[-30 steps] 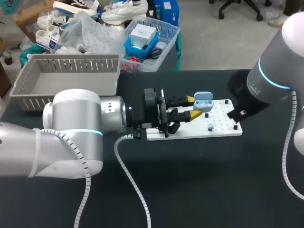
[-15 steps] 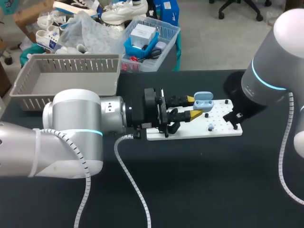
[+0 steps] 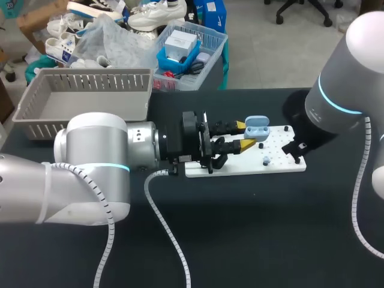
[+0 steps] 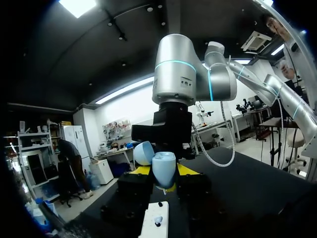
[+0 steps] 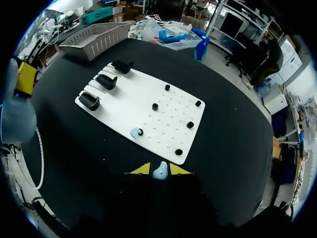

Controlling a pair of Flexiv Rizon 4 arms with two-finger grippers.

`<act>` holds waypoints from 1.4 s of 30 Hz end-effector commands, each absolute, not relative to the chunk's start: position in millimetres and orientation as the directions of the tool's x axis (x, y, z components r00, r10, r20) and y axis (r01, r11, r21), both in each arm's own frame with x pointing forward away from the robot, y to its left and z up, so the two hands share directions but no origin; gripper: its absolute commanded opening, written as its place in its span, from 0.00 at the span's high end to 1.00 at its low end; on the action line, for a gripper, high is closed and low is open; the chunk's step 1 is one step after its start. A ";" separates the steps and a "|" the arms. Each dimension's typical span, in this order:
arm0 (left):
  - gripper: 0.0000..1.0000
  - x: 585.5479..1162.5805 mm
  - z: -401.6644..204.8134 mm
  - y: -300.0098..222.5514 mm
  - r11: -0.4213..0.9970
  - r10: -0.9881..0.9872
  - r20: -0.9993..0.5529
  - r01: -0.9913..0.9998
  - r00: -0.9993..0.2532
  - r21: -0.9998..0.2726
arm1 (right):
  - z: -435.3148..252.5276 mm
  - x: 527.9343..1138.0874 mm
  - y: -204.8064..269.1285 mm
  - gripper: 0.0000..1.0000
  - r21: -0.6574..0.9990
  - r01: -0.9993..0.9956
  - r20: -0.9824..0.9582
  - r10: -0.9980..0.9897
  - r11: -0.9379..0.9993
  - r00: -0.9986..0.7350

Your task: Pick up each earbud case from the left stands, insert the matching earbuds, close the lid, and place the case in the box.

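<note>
Blue case (image 3: 256,126): lid open, clamped between left gripper (image 3: 246,136) tips
Left gripper pose: horizontal, over white board (image 3: 282,161)
Right gripper (image 5: 159,169): pointing down, pinching earbud (image 5: 159,172), just off board edge

Pale-blue earbud case (image 3: 256,127) upright, lid open.

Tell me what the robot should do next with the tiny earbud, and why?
Probably carry the earbud in the right gripper over to the case held by the left gripper: its lid stands open and the earbud is gripped.
</note>
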State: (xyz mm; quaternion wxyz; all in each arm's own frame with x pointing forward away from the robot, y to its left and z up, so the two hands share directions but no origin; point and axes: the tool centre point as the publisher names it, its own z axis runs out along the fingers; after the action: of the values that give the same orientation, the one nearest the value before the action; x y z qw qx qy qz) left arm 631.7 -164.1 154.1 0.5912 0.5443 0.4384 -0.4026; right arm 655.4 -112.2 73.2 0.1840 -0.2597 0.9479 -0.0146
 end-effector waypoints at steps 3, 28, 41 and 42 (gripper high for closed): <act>1.00 628.8 152.5 -165.0 0.133 -0.001 -0.954 0.946 0.299 0.296 | 73.5 653.0 -112.2 1.00 -0.128 -0.483 -0.346 -0.495 0.866 -0.797; 1.00 628.8 152.5 -165.0 0.133 -0.001 -0.954 0.946 0.299 0.296 | 130.2 581.1 -125.0 1.00 -0.054 0.084 -0.352 0.060 0.995 -0.934; 1.00 628.8 152.5 -165.0 0.133 -0.001 -0.954 0.946 0.299 0.296 | 167.0 557.3 -94.7 1.00 0.037 0.335 -0.370 0.325 0.941 -0.870; 1.00 628.8 152.5 -165.0 0.133 -0.001 -0.954 0.946 0.299 0.296 | 168.7 556.5 -92.1 1.00 0.035 0.350 -0.376 0.337 0.936 -0.863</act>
State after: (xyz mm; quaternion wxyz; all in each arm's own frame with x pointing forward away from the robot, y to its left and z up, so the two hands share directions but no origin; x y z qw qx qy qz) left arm 631.7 -164.1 154.1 0.5911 0.5444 0.4382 -0.4027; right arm 562.1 -94.2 163.7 0.1862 0.1693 0.9677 -0.0126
